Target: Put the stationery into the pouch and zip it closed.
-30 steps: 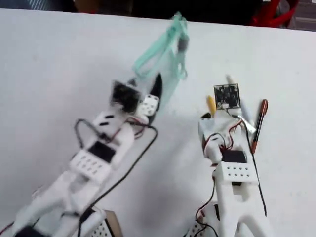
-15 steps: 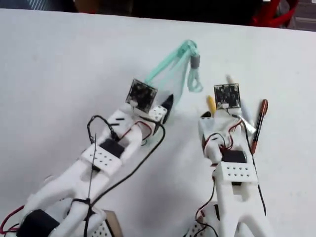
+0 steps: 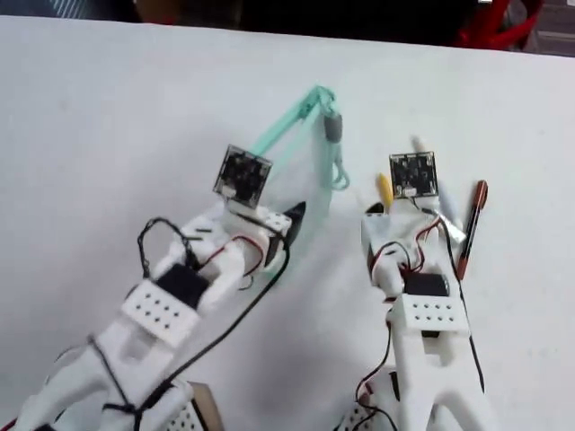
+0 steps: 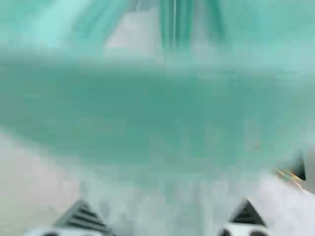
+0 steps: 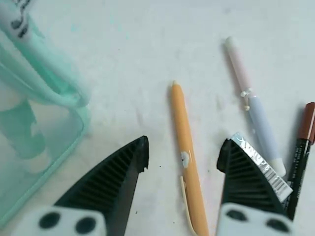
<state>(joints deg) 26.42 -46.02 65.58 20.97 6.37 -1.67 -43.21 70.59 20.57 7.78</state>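
While right gripper (image 5: 185, 143) gapes over orange pen (image 5: 188, 160), left gripper (image 3: 292, 220) seemingly clamps pouch (image 3: 301, 175).

Mint pouch (image 3: 305, 180), orange pen (image 5: 187, 157), white table (image 3: 90, 108)

left hand (image 3: 292, 223) holds the pouch (image 3: 301, 171)

No legible txt, nos. or signs anywhere. Some print is there but too small or blurred to read:
- black pen (image 5: 297, 164): fine pale lettering along barrel.
- silver strip (image 5: 263, 167): barcode-like lines w/ tiny chars.
- pale piece (image 5: 14, 17) by the pouch (image 5: 34, 147): dark marks, unreadable.
- orange pen (image 5: 187, 162): small white emblem, no words made out.
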